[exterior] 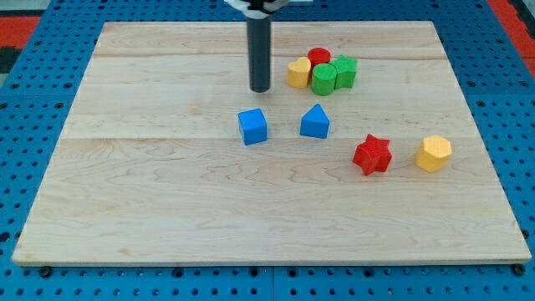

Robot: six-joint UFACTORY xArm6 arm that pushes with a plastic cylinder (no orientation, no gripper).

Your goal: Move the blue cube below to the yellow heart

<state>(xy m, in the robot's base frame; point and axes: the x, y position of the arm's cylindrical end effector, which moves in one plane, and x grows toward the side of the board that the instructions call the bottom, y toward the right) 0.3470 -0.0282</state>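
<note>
The blue cube (252,126) lies near the middle of the wooden board. The yellow heart (298,72) lies toward the view's top, up and to the right of the cube, at the left end of a tight cluster of blocks. My tip (260,89) rests on the board just above the blue cube with a small gap, and to the left of the yellow heart.
A red cylinder (318,57), a green cylinder (324,79) and a green block (343,71) crowd against the heart's right side. A blue triangular block (315,122) lies right of the cube. A red star (372,154) and a yellow hexagon (434,153) lie at the right.
</note>
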